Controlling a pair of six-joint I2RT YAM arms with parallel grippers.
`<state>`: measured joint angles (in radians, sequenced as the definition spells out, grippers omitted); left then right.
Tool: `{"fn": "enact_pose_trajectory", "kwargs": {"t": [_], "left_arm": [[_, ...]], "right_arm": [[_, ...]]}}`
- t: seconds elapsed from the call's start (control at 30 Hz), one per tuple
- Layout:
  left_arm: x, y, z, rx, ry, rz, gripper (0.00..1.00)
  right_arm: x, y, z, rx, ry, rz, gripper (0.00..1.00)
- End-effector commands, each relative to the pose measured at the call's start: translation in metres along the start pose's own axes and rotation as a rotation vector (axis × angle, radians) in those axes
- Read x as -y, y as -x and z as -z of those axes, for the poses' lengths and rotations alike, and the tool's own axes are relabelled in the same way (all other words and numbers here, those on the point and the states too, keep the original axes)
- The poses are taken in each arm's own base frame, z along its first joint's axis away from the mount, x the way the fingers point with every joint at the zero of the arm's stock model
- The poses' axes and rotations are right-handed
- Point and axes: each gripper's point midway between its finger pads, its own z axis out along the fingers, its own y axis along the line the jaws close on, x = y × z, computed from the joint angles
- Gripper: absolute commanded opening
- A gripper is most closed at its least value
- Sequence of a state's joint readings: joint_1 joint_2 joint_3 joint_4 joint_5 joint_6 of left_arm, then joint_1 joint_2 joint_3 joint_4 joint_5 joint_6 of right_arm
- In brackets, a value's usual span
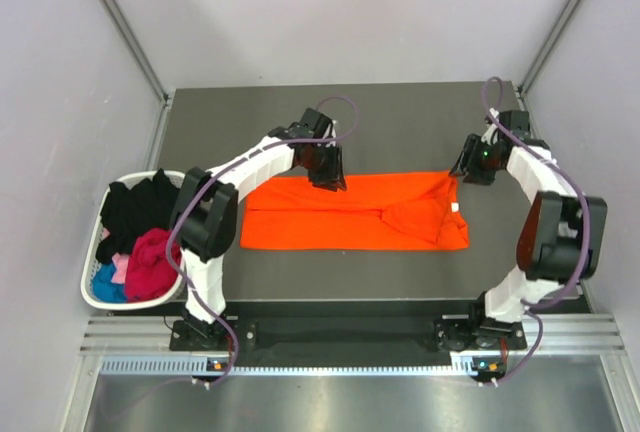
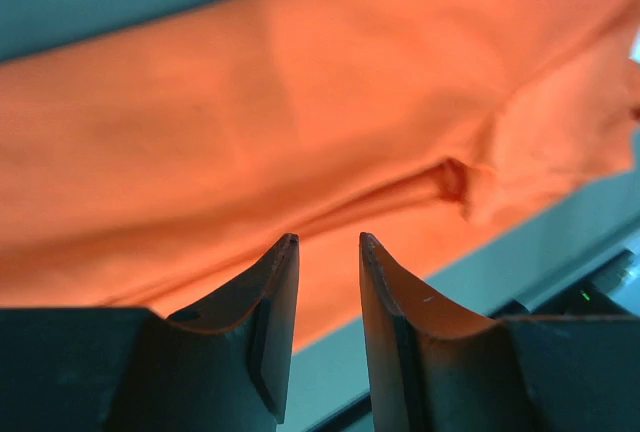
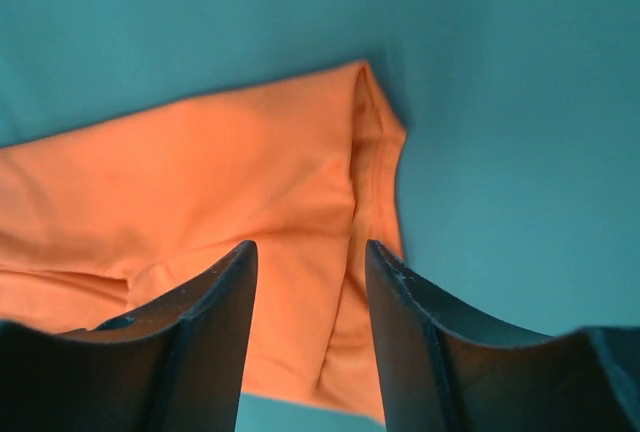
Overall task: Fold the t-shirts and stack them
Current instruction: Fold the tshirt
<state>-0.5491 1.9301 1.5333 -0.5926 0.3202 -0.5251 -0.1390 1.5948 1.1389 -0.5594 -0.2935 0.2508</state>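
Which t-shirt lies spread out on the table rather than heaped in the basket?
The orange t-shirt, laid flat across the table; the black, magenta and blue garments sit bundled in the white basket.

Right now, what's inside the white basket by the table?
The basket holds bunched clothes: black cloth at the far end, magenta cloth nearer, and a bit of blue cloth beside it. Whatever lies underneath them, and the basket's bottom, is covered.
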Motion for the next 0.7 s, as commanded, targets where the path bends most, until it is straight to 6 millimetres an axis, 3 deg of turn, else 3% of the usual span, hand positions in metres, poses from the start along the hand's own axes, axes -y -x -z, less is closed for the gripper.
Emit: {"fn": "enact_pose_trajectory", "kwargs": {"t": [0.0,0.23,0.47,0.67], "left_arm": [[-0.023,0.020,-0.005,0.022,0.088,0.006,0.36],[-0.064,0.036,0.004,0.060,0.201,0.001,0.35],[-0.083,0.032,0.001,0.037,0.290,-0.021,0.35],[-0.092,0.032,-0.003,0.031,0.322,-0.030,0.35]], "right_arm": [[-0.010,0.043,-0.009,0.065,0.092,0.096,0.47],[-0.002,0.048,-0.047,-0.028,0.196,0.126,0.41],[0.018,0.029,-0.077,-0.130,0.196,0.127,0.43],[0.030,0.028,-0.087,-0.124,0.227,0.092,0.27]]}}
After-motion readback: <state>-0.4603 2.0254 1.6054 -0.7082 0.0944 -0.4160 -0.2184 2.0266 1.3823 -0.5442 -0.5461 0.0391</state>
